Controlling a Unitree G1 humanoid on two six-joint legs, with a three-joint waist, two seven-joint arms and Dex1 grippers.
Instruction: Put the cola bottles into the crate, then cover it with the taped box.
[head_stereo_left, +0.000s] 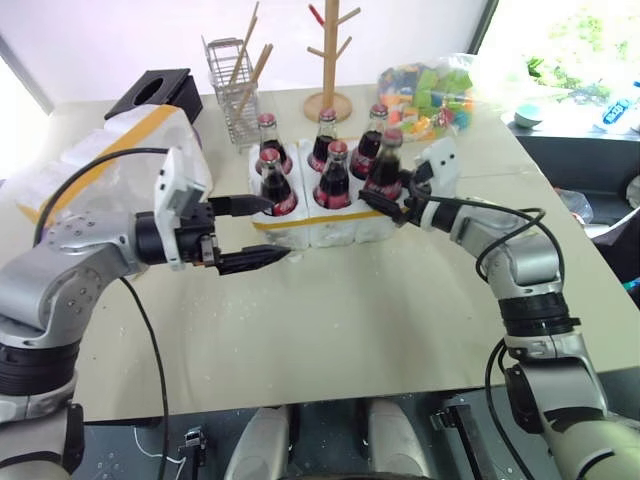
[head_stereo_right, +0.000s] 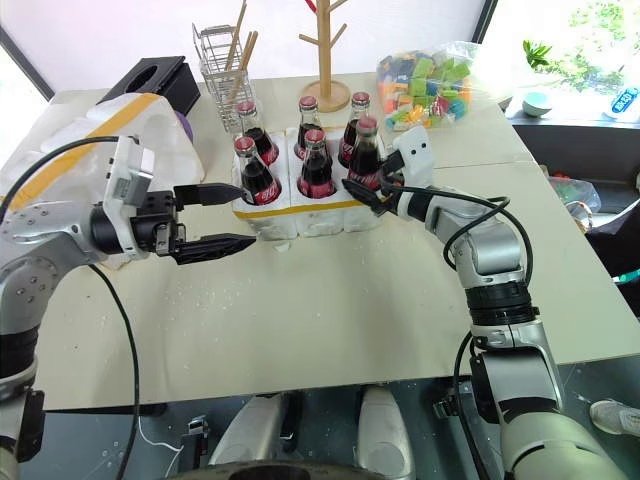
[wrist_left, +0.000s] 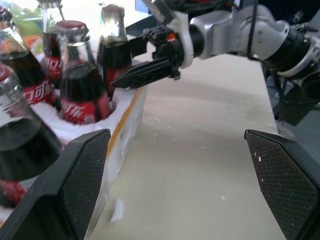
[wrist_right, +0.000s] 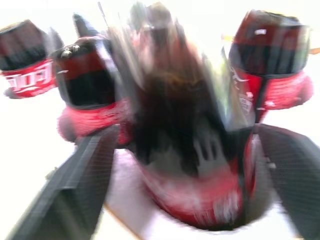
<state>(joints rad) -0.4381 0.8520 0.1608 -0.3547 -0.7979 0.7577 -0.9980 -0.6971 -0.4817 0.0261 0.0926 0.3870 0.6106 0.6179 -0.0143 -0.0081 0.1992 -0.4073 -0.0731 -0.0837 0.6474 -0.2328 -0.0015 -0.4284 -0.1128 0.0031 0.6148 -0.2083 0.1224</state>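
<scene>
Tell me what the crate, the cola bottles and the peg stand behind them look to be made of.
The crate: white foam, probably styrofoam, matte and lumpy, with crumbs shed on the table. The cola bottles: apparently clear glass, glossy, showing dark liquid; the red caps look like metal, though unconfirmed. The peg stand: light wood, smooth and unpainted.

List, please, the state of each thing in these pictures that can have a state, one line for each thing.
Six small glass cola bottles with red caps: upright in the wells, capped.
Low white styrofoam crate: full, uncovered.
Large yellow-taped white styrofoam box: beside the crate, not yet on it.
Left claw: open, holding nothing.
Right claw: fingers around the front right bottle.
</scene>
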